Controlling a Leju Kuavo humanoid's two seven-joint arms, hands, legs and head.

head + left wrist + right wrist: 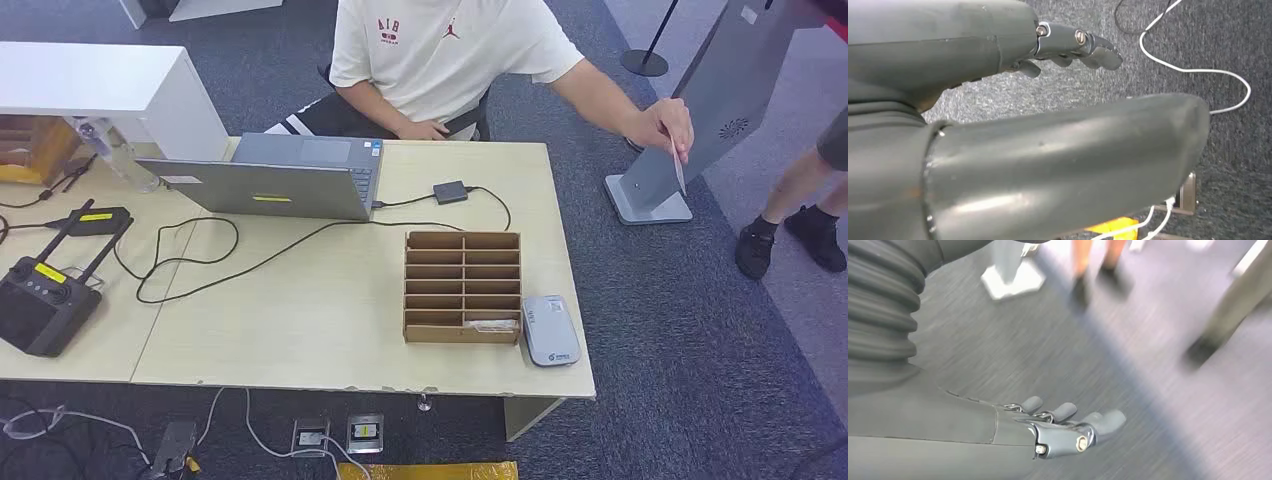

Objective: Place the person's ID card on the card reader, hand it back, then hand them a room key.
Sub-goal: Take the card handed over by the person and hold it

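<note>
A thin pale card (679, 168) is held out by the seated person's hand (662, 124). Both the left hand (1068, 47) and the right hand (1063, 427) are seen empty, fingers apart, above grey carpet (1058, 355).

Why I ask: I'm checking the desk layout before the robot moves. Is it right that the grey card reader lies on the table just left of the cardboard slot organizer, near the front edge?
Not quite. In the head view the grey card reader lies just right of the cardboard slot organizer, not left. The rest holds: it is on the table, near the front edge.
</note>
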